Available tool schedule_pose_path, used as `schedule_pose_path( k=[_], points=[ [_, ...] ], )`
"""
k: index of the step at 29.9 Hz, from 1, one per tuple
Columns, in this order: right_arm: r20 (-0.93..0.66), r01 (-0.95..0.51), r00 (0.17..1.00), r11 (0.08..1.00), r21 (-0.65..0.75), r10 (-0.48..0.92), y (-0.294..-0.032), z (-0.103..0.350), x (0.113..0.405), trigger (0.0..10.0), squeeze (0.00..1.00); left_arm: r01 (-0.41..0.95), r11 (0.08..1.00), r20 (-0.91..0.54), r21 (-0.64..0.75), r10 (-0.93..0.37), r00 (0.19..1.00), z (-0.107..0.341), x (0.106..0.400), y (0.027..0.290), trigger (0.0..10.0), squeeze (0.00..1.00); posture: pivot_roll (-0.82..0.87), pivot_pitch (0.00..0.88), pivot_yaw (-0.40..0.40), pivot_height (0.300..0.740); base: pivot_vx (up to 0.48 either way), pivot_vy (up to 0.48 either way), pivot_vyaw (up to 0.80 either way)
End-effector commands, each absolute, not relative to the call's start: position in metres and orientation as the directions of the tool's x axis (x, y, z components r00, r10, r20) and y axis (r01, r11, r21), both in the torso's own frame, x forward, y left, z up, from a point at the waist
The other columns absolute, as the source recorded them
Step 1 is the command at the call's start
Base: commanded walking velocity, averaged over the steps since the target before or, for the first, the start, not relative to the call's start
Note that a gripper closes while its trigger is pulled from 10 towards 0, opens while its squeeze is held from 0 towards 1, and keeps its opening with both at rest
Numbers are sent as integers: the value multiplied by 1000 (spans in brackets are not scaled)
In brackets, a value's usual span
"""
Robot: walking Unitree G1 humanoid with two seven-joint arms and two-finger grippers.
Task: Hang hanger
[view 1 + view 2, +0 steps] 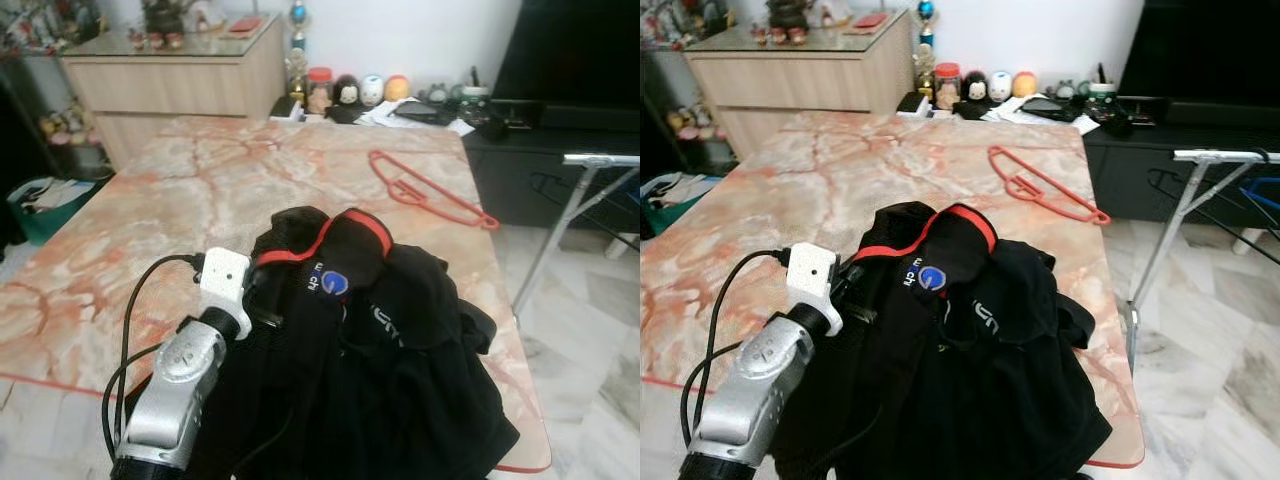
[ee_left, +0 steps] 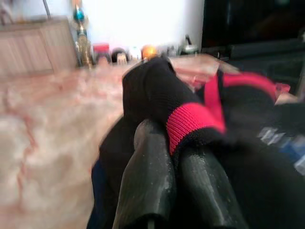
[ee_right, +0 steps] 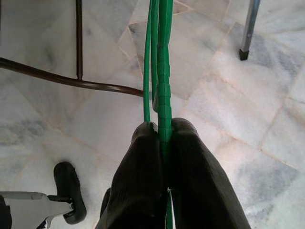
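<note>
Only partway: right gripper (image 3: 164,143) clamped on the green hanger (image 3: 163,71) down over the floor (image 3: 267,129), nothing hung yet, left gripper (image 2: 174,157) pinching the black shirt (image 1: 390,380) above the table (image 1: 150,210), rack (image 1: 1230,156) well apart.

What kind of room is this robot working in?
Probably a home living or dining room: a marble-patterned table, a wooden sideboard with ornaments, and a drying rack on the tiled floor.

Garment print: white letters "chi" are showing on the black garment (image 1: 380,340), just at nine o'clock of its blue round logo (image 1: 335,284).
Second print: white lettering toward four o'clock is staying unreadable.
</note>
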State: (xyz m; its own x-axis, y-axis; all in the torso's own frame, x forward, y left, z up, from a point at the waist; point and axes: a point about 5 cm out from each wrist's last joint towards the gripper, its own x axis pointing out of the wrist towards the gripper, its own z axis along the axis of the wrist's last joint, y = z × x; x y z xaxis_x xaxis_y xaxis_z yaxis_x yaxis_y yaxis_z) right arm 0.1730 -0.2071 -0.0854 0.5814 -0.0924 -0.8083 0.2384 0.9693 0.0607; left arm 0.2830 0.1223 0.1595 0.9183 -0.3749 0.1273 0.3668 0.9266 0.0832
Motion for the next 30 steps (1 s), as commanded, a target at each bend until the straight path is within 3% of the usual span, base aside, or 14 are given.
schedule_pose_path(
  k=[1,3,4,5,6,20,30],
  points=[
    [-808,231,583,971,67,-83,-206,-85,175,10000,0,376,921,104,105,-386,916,159,277,112,10000,0,76,0,1,716,0,0,0],
    [-808,228,584,971,68,-81,-205,-85,174,10000,0,374,923,95,85,-382,919,159,275,108,10000,0,66,0,6,716,0,0,0],
    [-807,230,585,971,69,-81,-205,-85,174,10000,0,367,927,91,78,-373,923,162,272,107,10000,780,66,0,6,716,0,0,0],
    [-807,230,585,971,69,-81,-205,-85,174,10000,0,367,927,91,78,-373,923,162,272,107,10000,780,66,0,6,716,0,0,0],
    [-806,232,586,970,70,-82,-205,-85,174,10000,0,356,932,94,70,-362,927,166,270,106,10000,1000,64,0,10,716,0,0,0],
    [-806,237,585,969,66,-88,-205,-85,175,10000,0,311,945,42,97,-316,948,163,250,132,10000,1000,75,0,9,716,0,0,0],
    [-807,230,584,971,64,-85,-206,-85,175,10000,0,335,937,37,98,-340,940,166,243,131,10000,1000,78,0,5,716,0,0,0]
  ],
)
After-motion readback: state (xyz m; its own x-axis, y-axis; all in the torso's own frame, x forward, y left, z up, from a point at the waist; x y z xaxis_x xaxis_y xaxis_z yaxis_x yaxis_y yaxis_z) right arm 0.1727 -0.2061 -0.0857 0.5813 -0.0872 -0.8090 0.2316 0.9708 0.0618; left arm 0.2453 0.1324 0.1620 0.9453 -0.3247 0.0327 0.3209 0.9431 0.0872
